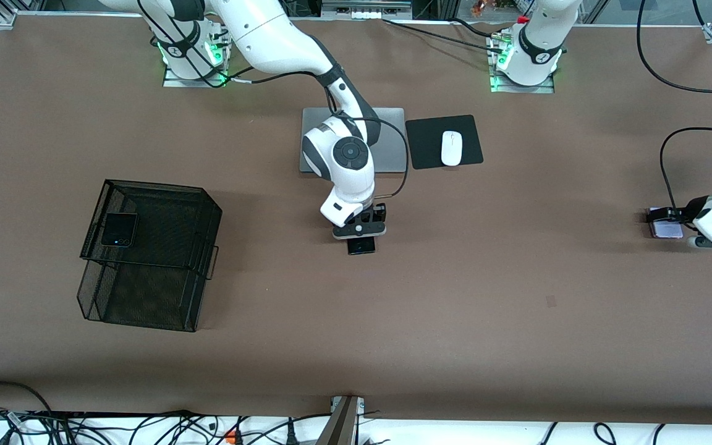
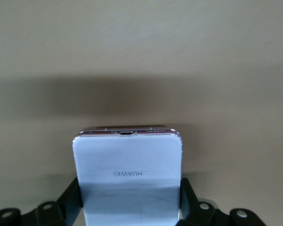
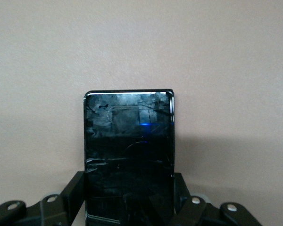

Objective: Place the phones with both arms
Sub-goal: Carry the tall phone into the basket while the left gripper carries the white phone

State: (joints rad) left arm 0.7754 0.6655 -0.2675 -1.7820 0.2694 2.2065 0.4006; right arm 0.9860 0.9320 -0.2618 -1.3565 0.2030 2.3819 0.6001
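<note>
A long black slab phone (image 1: 361, 246) (image 3: 129, 141) lies at mid-table, nearer the front camera than the laptop. My right gripper (image 1: 361, 231) (image 3: 129, 190) is shut on it, a finger (image 3: 74, 193) pressed against each long side. At the left arm's end of the table my left gripper (image 1: 670, 217) (image 2: 129, 197) is low over a pale lavender-white phone (image 1: 665, 230) (image 2: 127, 165). It is shut on that phone, with its fingers (image 2: 71, 197) against both edges. A small black flip phone (image 1: 119, 229) rests on the top tier of the mesh basket.
A black two-tier wire mesh basket (image 1: 164, 272) stands toward the right arm's end. A grey laptop (image 1: 393, 139) lies under the right arm, with a white mouse (image 1: 451, 148) on a black pad (image 1: 470, 127) beside it. Cables run along the table's front edge.
</note>
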